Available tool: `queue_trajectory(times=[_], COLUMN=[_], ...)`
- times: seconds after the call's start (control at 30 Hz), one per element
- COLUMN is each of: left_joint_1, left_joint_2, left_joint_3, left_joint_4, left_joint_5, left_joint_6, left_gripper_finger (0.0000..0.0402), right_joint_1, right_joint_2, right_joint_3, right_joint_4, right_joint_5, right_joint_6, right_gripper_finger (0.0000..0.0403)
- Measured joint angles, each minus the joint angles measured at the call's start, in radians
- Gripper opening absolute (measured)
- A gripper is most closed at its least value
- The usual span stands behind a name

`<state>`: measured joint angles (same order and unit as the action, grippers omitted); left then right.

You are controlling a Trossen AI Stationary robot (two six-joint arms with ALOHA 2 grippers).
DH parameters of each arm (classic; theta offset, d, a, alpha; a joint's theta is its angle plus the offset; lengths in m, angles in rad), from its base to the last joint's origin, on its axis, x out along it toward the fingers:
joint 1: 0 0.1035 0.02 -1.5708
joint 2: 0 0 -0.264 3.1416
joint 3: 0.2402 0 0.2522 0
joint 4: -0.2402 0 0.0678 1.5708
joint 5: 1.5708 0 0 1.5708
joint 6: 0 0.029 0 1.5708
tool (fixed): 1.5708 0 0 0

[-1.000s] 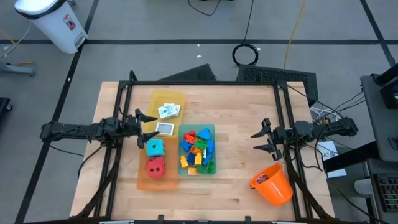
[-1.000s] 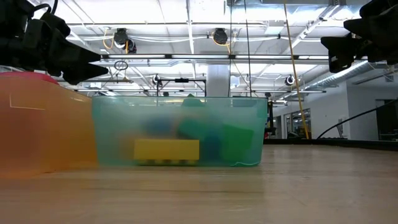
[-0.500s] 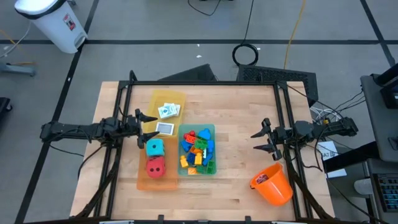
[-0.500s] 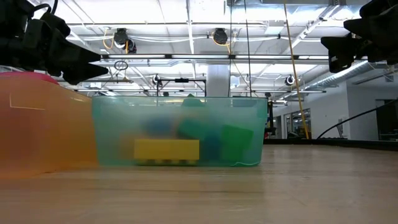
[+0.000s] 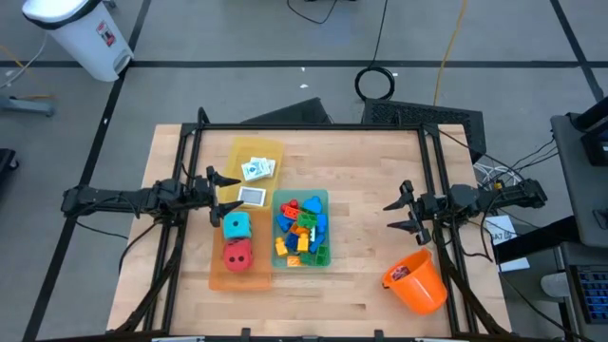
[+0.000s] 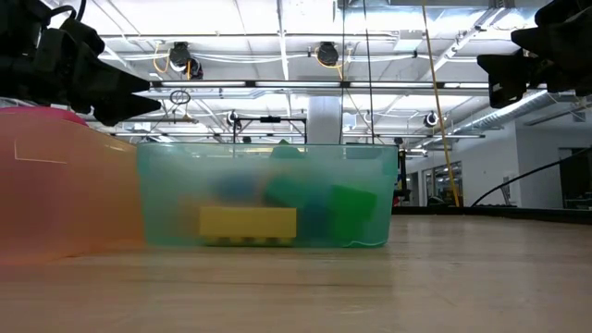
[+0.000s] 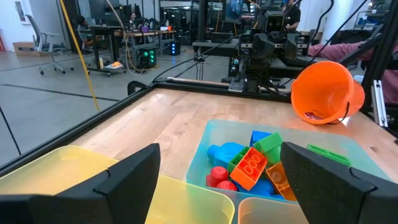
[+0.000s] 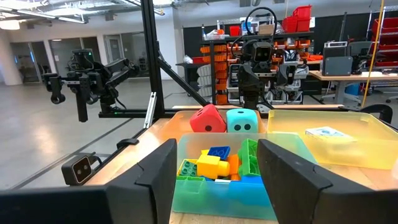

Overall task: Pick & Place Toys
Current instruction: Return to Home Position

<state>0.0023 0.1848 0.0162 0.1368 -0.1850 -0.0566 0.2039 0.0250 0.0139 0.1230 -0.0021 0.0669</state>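
While left pincer and right pincer gape empty, bricks lie between.

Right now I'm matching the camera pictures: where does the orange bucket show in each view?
High view: orange bucket at the lower right corner of the table.
Low view: not in it.
Left wrist view: bucket beyond the teal tray.
Right wrist view: not in it.
Shared landmark: the teal tray, in all four.
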Motion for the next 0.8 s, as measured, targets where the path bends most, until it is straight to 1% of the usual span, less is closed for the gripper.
queue_trajectory(times=[0.53,0.8], left_joint_1=[0.000,0.000], left_joint_2=[0.000,0.000], left_joint_3=[0.000,0.000], left_joint_4=[0.000,0.000], left_joint_5=[0.000,0.000], left_joint_6=[0.000,0.000], left_gripper_finger=[0.0337,0.0337], right_joint_1=[0.000,0.000], right_joint_2=[0.000,0.000], right_joint_3=[0.001,0.001], right_joint_4=[0.000,0.000], right_joint_5=[0.000,0.000], right_joint_6=[0.000,0.000], right_gripper_finger=[0.0194,0.0190])
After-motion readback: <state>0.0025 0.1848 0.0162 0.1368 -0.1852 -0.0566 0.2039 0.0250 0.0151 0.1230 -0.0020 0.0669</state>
